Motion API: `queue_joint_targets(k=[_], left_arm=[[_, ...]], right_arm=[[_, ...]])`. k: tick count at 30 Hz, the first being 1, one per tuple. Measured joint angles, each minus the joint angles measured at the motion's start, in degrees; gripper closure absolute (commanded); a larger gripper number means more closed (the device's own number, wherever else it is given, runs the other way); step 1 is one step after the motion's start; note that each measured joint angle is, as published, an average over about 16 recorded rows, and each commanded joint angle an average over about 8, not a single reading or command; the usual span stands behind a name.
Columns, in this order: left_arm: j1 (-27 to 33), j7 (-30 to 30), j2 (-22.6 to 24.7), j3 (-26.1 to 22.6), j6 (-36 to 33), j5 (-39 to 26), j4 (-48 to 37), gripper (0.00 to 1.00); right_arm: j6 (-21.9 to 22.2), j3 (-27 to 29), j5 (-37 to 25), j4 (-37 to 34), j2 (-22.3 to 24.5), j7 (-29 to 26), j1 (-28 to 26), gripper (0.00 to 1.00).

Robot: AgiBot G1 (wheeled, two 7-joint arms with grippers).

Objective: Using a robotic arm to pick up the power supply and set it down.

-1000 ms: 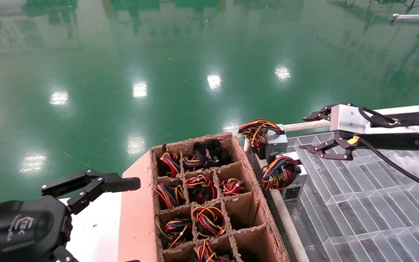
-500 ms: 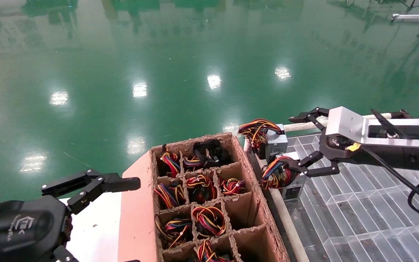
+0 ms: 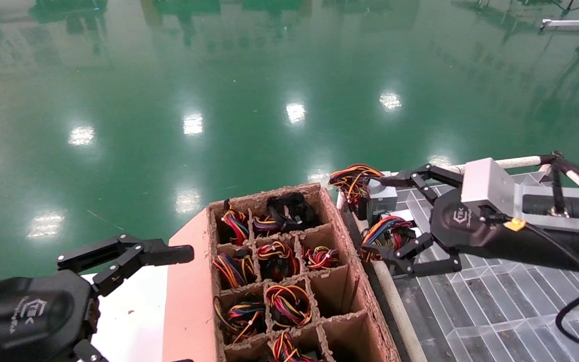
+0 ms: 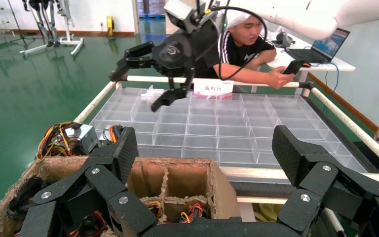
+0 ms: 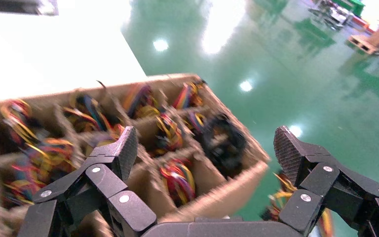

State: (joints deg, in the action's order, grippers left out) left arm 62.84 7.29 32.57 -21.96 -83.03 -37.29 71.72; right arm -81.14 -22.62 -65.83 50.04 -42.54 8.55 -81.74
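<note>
Right of the cardboard box [image 3: 314,281], the right tool [image 3: 389,216] hovers, released, above the power supply [image 3: 387,236]: rigid, weighty; grip metal casing, not springy wires.

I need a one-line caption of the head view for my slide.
Right gripper spread open above the power supply on the clear tray, beside the cardboard divider box; left gripper parked.

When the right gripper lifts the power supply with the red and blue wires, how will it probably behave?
The power supply has a stiff-looking metal body, so it probably will not deform between the open fingers of the right gripper. Its tied wire bundle looks soft and bulky on one end, so it may sag and tilt the box. The smooth metal sides may be slippery.
</note>
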Motion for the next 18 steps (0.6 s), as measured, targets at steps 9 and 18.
queue_joint_targets(k=[9, 18], left_arm=[[0.0, 0.0, 0.0, 0.0, 0.0, 0.0, 0.0, 0.0], [0.0, 0.0, 0.0, 0.0, 0.0, 0.0, 0.0, 0.0]], right_arm=[[-1.4, 2.1, 7.6, 7.4, 2.4, -6.1, 6.4, 0.0], [-2.3, 3.4, 12.2, 12.0, 3.8, -9.8, 10.3, 0.0]])
